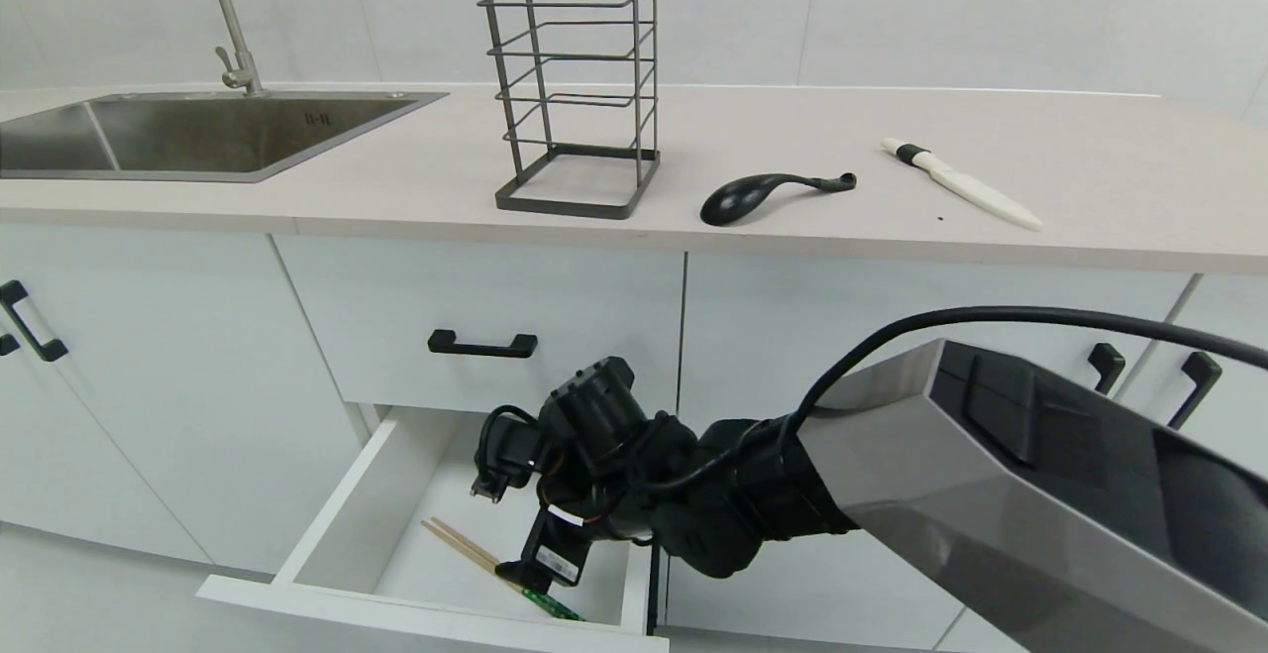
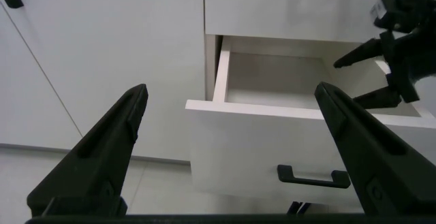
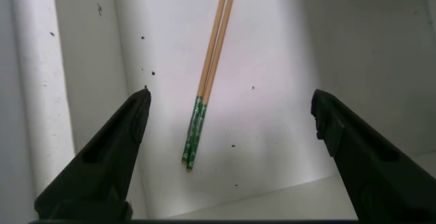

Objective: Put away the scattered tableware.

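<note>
Head view shows chopsticks lying in the open drawer, right gripper spread wide above them (left gripper likewise spread), spoon and knife apart on the counter.

I'm holding my right arm stretched forward and low, pointing my right gripper down at a slant with fingers spread wide. I'm holding my left gripper low, fingers likewise parted wide.
</note>
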You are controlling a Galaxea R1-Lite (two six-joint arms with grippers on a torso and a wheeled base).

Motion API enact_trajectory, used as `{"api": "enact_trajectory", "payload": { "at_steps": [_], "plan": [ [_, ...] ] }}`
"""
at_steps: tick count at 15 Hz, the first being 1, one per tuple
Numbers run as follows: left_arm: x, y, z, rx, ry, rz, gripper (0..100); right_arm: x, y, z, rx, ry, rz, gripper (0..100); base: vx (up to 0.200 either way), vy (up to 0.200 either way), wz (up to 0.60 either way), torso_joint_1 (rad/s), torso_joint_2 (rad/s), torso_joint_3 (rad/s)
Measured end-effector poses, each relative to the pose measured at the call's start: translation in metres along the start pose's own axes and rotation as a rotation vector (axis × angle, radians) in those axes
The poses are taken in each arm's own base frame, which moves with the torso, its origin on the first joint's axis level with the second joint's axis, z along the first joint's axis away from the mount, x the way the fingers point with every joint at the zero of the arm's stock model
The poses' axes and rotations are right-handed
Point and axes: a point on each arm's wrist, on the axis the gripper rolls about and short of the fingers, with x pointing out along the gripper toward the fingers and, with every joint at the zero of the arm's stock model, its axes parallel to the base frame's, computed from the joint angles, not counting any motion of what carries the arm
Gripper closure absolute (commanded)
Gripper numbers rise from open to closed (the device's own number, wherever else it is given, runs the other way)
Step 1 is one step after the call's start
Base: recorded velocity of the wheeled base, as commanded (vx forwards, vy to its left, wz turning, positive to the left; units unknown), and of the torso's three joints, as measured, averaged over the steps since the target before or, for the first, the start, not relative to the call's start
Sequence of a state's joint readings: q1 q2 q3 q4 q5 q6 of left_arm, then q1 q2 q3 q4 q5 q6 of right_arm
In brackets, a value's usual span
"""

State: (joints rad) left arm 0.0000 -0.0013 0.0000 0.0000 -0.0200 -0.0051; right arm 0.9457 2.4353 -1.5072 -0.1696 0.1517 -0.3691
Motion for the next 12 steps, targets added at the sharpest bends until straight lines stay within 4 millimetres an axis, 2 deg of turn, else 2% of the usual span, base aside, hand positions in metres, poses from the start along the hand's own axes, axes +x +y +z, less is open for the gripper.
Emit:
{"api": "enact_trajectory", "payload": {
  "at_steps": [5,8,12],
  "plan": [
    [0.000,0.000,0.000,0.000,0.000,0.000,0,-0.031,0.004,0.029,-0.043,-0.108,-0.023,0,0.000,0.000,0.00,0.000,0.00,0.000],
    [0.000,0.000,0.000,0.001,0.000,0.000,0,-0.049,0.005,0.040,-0.051,-0.226,-0.053,0,0.000,0.000,0.00,0.000,0.00,0.000],
    [0.000,0.000,0.000,0.000,0.000,0.000,0,-0.066,0.013,0.026,-0.062,-0.249,-0.091,0,0.000,0.000,0.00,0.000,0.00,0.000]
  ]
}}
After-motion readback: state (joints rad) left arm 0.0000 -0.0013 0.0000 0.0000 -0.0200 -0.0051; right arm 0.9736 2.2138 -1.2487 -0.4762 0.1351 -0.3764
